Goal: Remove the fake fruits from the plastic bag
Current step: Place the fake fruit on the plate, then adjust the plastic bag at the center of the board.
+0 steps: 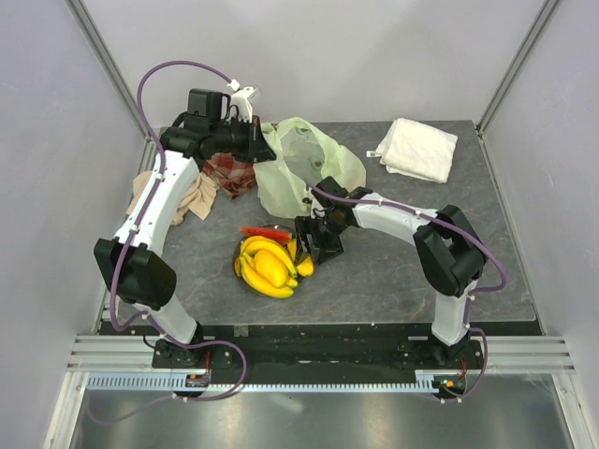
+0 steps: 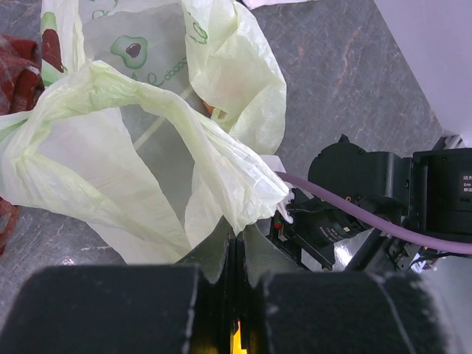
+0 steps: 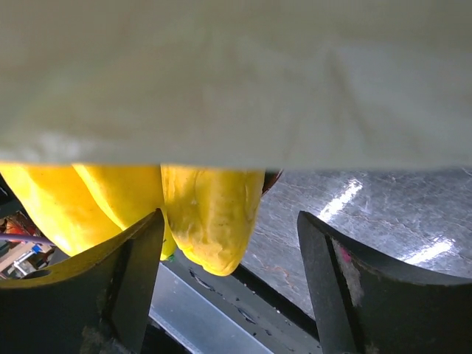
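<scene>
The plastic bag [image 1: 301, 166] lies on the dark table [image 1: 487, 253] toward the back, between the red checked cloth [image 1: 227, 174] and the white towel [image 1: 417, 149]. It is thin, crinkled and translucent, pale yellow-green, with an avocado print on one panel. In the left wrist view its mouth gapes wide, and a small orange patch shows deep inside; what it is cannot be told. The left gripper [image 2: 236, 247] has its fingers pressed together on a fold of the bag's rim, and the film runs straight into the seam between them.

The fake fruits [image 1: 270, 264] that are out of the bag lie in a tight pile on a dark round plate in front of it, near the middle. The pile holds a curved yellow banana bunch [image 1: 255, 279], glossy yellow oblong fruits [image 1: 273, 260] and a red watermelon slice [image 1: 265, 231] along its far edge.

The right gripper [image 1: 318, 247] sits just beside the pile on its right. In its wrist view the fingers [image 3: 125, 280] stand well apart, and the rounded tip of a yellow fruit [image 3: 210, 217] hangs between them, close to one finger and clear of the other. A pale blurred surface fills the top of that view.
</scene>
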Controlling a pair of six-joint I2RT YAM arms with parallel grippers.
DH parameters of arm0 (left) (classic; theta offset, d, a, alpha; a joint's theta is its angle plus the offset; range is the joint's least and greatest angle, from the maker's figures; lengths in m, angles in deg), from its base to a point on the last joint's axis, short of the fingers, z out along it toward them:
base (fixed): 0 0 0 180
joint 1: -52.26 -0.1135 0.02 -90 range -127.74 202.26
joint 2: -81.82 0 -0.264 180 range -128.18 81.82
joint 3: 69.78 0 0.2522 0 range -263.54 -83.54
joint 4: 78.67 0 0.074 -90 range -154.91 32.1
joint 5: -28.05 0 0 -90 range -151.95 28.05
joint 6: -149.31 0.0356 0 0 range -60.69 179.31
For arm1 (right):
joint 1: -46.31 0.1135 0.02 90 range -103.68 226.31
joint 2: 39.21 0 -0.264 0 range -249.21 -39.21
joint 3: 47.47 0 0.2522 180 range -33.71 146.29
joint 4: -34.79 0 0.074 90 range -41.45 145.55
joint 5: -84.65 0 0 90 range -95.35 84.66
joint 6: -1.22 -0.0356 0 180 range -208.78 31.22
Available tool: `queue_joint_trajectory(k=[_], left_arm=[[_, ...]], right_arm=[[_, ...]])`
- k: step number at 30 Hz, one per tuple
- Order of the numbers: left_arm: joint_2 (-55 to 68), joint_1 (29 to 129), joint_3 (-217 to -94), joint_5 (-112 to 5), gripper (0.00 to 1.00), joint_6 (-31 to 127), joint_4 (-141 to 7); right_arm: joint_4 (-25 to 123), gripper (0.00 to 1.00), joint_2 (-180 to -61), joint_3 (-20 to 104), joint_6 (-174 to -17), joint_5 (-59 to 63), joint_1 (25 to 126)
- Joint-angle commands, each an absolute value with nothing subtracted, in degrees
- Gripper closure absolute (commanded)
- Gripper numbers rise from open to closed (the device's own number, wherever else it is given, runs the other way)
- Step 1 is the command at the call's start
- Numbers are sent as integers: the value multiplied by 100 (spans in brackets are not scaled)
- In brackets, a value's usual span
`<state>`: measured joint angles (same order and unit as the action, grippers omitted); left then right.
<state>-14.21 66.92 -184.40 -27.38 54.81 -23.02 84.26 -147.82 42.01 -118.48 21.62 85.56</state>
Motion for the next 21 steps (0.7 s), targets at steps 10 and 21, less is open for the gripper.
queue_joint_trajectory(k=[10, 21], left_arm=[[-1512, 6738, -18567, -2652, 97, 5641, -2351], [-1205, 6791, -17996, -2600, 97, 5597, -2351]], right_arm=[[9311, 21, -13889, 4819, -10944, 2165, 7989], [8776, 44, -14150, 6698, -10153, 1453, 7427]])
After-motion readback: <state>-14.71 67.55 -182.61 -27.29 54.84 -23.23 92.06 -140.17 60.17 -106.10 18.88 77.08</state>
